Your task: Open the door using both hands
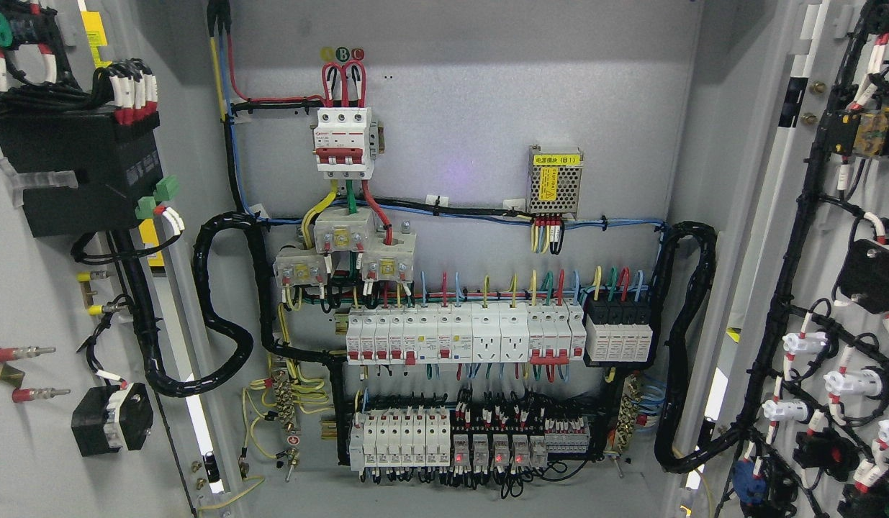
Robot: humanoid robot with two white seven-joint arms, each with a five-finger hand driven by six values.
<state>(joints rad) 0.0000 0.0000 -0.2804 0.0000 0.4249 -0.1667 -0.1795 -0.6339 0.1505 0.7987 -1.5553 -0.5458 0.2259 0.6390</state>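
Both grey cabinet doors stand swung wide open. The left door [34, 302] shows its inner face at the picture's left, with a black box and wiring on it. The right door [833, 237] shows its inner face at the right, covered in black cable runs and white connectors. Between them the grey back panel [473, 122] of the electrical cabinet is fully exposed. Neither of my hands nor any arm shows in the head view.
A red-and-white main breaker [343, 140] sits at the panel's upper middle. Rows of white breakers [458, 338] and relays [473, 439] fill the lower half. A small metal power supply [556, 181] hangs at the right. Thick black conduit loops [224, 309] run to each door.
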